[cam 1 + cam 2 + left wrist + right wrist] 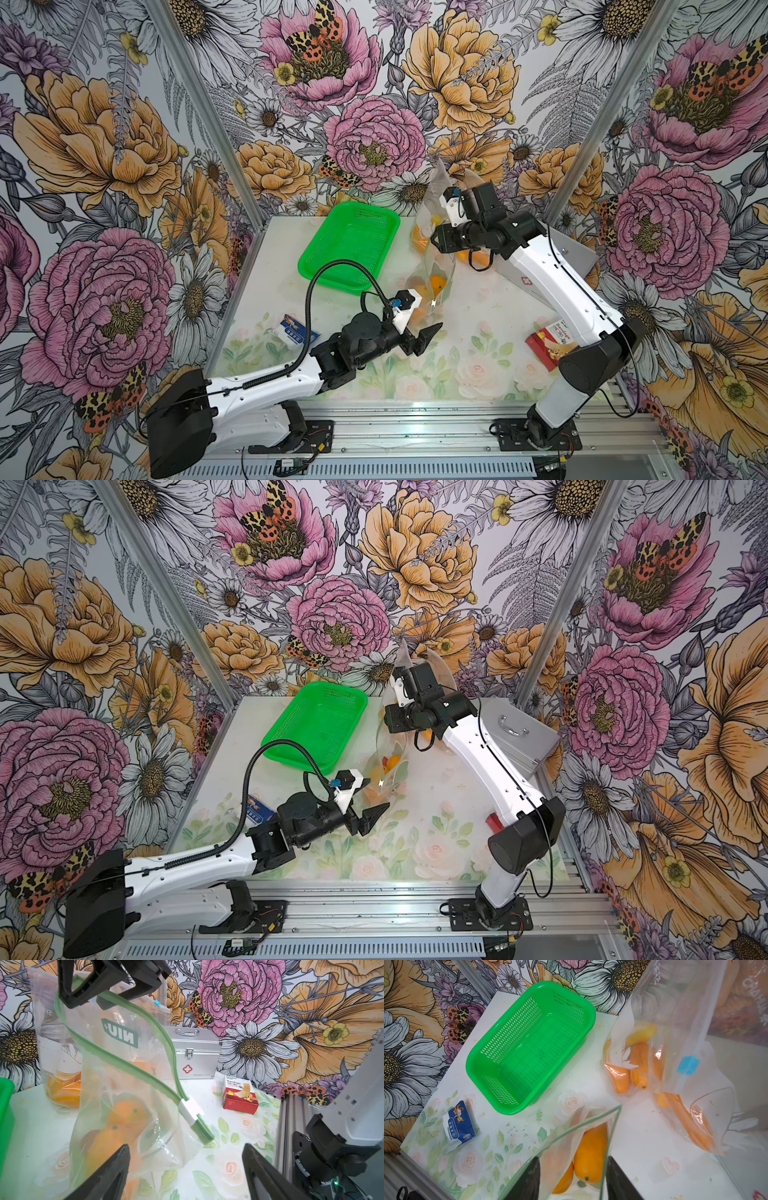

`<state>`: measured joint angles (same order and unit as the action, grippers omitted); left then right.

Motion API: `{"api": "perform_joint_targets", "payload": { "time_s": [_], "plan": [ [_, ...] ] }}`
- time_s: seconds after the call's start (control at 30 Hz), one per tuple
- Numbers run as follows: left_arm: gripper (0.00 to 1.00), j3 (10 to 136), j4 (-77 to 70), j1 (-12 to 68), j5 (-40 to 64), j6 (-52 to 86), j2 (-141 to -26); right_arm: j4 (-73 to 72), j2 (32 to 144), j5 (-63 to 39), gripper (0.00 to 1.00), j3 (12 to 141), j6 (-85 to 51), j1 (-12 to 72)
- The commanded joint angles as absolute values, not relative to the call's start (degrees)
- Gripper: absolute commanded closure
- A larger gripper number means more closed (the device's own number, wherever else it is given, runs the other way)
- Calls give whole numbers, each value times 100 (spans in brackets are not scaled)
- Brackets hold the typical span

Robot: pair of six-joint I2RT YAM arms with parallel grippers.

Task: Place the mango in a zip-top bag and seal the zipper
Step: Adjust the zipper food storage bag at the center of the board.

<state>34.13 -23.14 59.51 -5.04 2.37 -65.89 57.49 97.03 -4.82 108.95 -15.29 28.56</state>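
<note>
White and rose-printed, the one table (478, 374) carries everything. One green basket (349, 245) stands empty at the far side, and one metal case (195, 1051) sits out of the way. We count two bags. The right gripper (572, 1164) is part open at the rim of the zip-top bag (116, 1076), we judge to keep its mouth up and taut. The second bag (675, 1043) leans behind it with fruit inside. The left gripper (186, 1147) hangs with its jaws apart and empty, near the bag's low corner. The mango (590, 1153) lies inside the held bag, beside at least one more. We see one red box (239, 1095) and one blue packet (459, 1124). One white slider (189, 1110) sits at the zipper's low end, and the mouth is unsealed.
</note>
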Motion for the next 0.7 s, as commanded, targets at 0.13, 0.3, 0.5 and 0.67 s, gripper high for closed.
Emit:
{"api": "perform_joint_targets", "payload": {
  "time_s": [0.13, 0.3, 0.5, 0.67],
  "plan": [
    [32, 3629, -3803, 5983, -1816, -69, -7301, 5705, 9813, -472, 49, 11059, -1439, 2857],
    [82, 3778, -3912, 5938, -2013, -184, -7514, 5713, 9719, -472, 49, 10994, -1439, 2840],
    [100, 3803, -3775, 5721, -1719, -383, -7374, 5718, 9397, 764, 76, 10835, -2174, 2778],
    [100, 4142, -3015, 5267, -825, -673, -7040, 5713, 8983, 1094, 38, 10715, -1892, 2751]
  ]
}}
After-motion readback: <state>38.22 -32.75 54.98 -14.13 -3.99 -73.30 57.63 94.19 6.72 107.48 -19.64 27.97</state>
